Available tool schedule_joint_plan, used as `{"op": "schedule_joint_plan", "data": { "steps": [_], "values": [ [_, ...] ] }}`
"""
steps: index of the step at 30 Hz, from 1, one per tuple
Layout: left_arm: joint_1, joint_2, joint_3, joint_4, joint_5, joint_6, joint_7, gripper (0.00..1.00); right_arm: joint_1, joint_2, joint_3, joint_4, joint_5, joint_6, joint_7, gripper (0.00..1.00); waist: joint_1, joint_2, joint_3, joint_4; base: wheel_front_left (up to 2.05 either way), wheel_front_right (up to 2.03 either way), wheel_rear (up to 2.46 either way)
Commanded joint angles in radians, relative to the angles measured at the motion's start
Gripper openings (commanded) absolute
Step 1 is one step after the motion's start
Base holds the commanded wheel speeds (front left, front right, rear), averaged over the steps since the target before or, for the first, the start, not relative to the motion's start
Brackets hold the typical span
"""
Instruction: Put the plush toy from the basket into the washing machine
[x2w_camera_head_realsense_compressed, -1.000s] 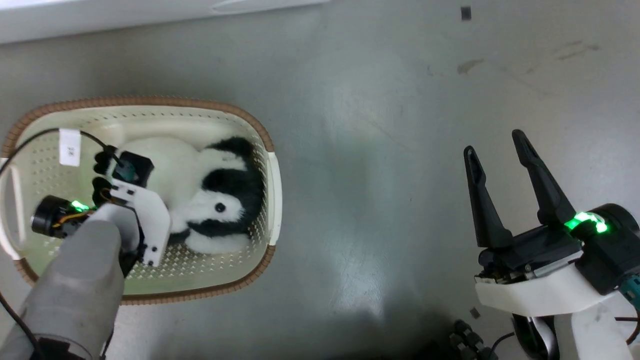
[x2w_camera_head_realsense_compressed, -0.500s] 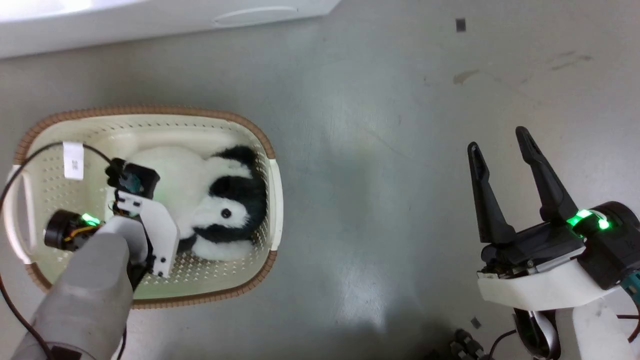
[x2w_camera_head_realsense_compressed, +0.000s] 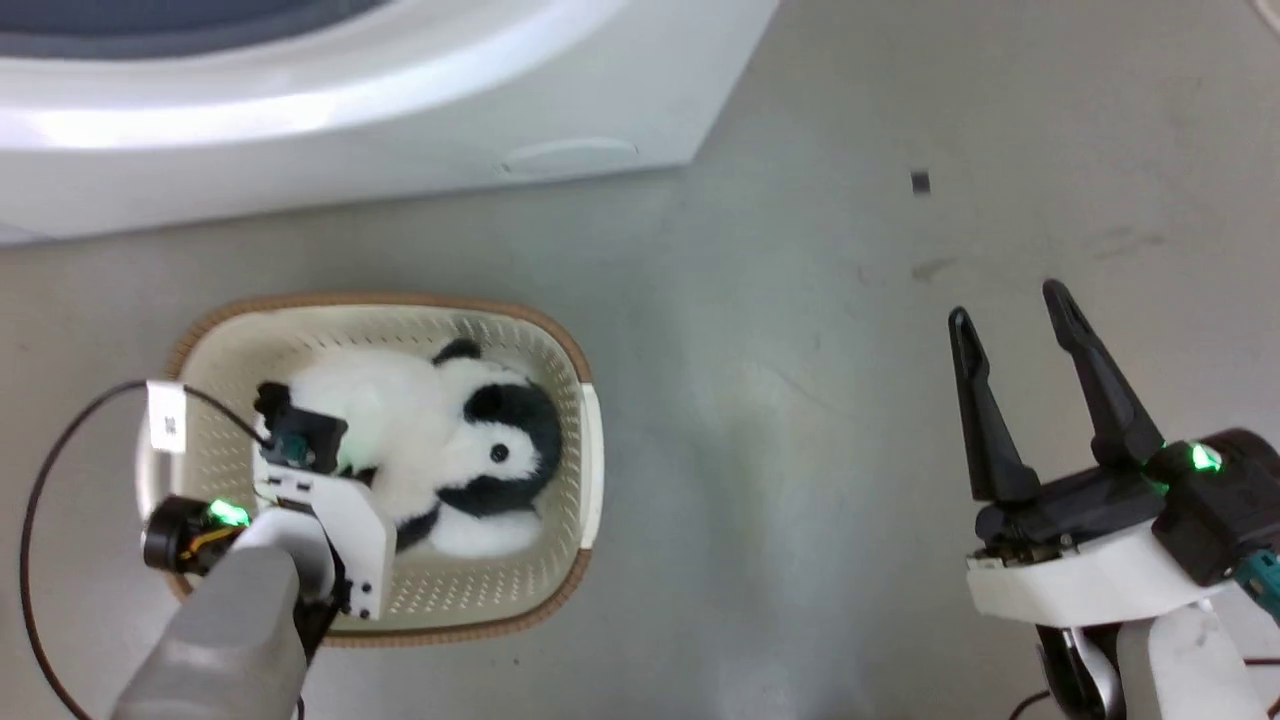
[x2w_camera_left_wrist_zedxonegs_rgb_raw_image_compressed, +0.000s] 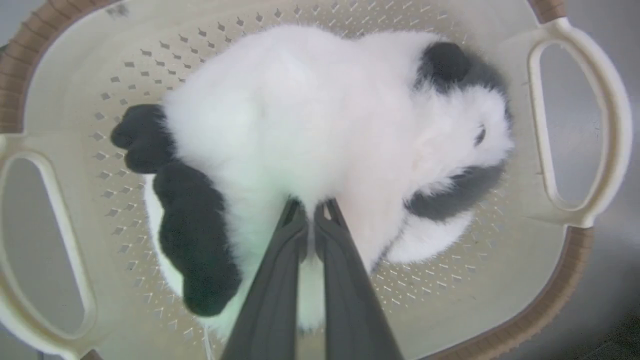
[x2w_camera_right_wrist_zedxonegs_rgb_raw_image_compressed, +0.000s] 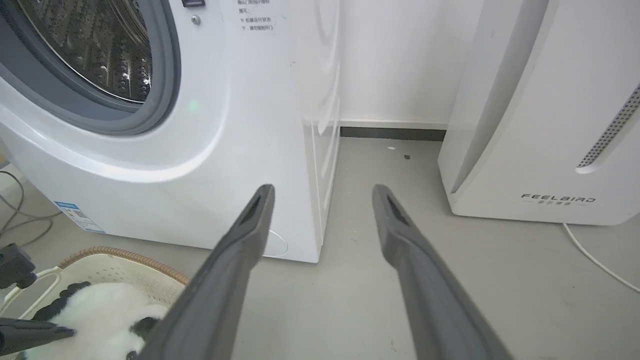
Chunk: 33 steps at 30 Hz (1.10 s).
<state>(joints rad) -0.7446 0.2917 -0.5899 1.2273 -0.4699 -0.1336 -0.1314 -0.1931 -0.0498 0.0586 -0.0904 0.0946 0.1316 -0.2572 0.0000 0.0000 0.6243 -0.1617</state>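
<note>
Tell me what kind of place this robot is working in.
Probably a laundry area: a large white front-loading washing machine, a cream perforated plastic laundry basket holding a fluffy black-and-white plush toy, and a white FEELBIRD appliance.

Fluffy plush toy (x2w_camera_left_wrist_zedxonegs_rgb_raw_image_compressed: 310, 120), perforated plastic basket (x2w_camera_left_wrist_zedxonegs_rgb_raw_image_compressed: 500, 280)

We see the black-and-white plush toy (x2w_camera_head_realsense_compressed: 440, 450) lying inside the cream basket (x2w_camera_head_realsense_compressed: 400, 300), before the white washing machine (x2w_camera_head_realsense_compressed: 400, 100).
</note>
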Motion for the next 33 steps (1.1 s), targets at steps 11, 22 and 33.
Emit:
{"op": "schedule_joint_plan", "data": {
  "steps": [11,22,33],
  "values": [
    [0.112,-0.041,-0.011,-0.037,-0.045,0.003,-0.119,0.0,0.077,0.0,-0.026,0.03,-0.037,-0.001,-0.005,1.0,0.0,0.0,-0.233,0.09,0.0,0.0,0.0],
    [0.272,-0.029,0.059,-0.33,0.007,0.062,-0.13,0.0,0.143,0.0,-0.044,0.043,-0.051,-0.001,-0.005,1.0,0.0,0.0,-0.382,0.152,0.0,0.0,0.0],
    [0.456,-0.025,0.192,-0.698,0.119,0.107,-0.13,0.0,0.201,0.0,-0.046,0.046,-0.052,-0.001,-0.005,1.0,0.0,0.0,-0.492,0.176,0.0,0.0,0.0]
  ]
}}
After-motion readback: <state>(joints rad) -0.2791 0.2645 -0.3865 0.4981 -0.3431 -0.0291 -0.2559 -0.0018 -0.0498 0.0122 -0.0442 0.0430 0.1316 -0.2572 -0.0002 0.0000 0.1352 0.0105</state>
